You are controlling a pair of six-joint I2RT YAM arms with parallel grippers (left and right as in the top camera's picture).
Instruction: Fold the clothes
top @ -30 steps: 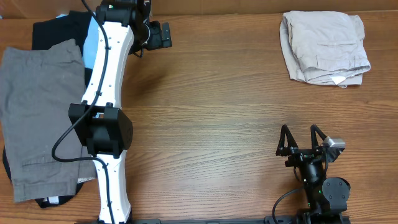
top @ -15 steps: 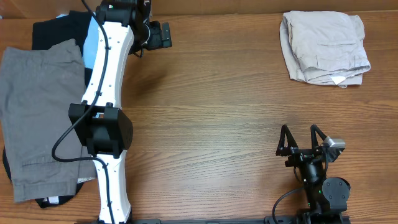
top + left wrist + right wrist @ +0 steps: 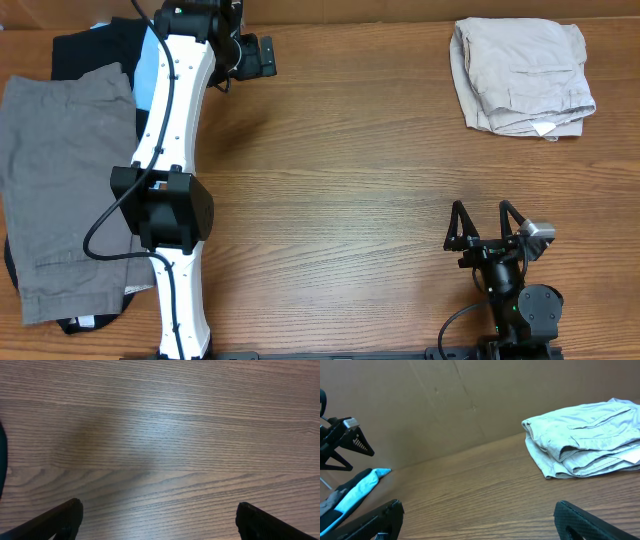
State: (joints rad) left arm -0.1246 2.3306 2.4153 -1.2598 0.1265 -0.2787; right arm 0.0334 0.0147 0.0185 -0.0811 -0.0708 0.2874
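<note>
The pale beige shorts (image 3: 520, 75) lie folded in a compact bundle at the table's far right, a small white label showing at their near edge. They also show in the right wrist view (image 3: 585, 442). My left gripper (image 3: 262, 56) is open and empty over bare wood at the far left-centre; the left wrist view shows its fingers (image 3: 157, 515) wide apart above the table. My right gripper (image 3: 485, 225) is open and empty near the front right edge, well short of the shorts; its fingers (image 3: 477, 517) frame bare wood.
Grey shorts (image 3: 60, 190) lie spread at the left edge over a black and light-blue garment (image 3: 100, 45). The left arm (image 3: 175, 150) stretches along the left side. A cardboard wall (image 3: 420, 405) stands behind the table.
</note>
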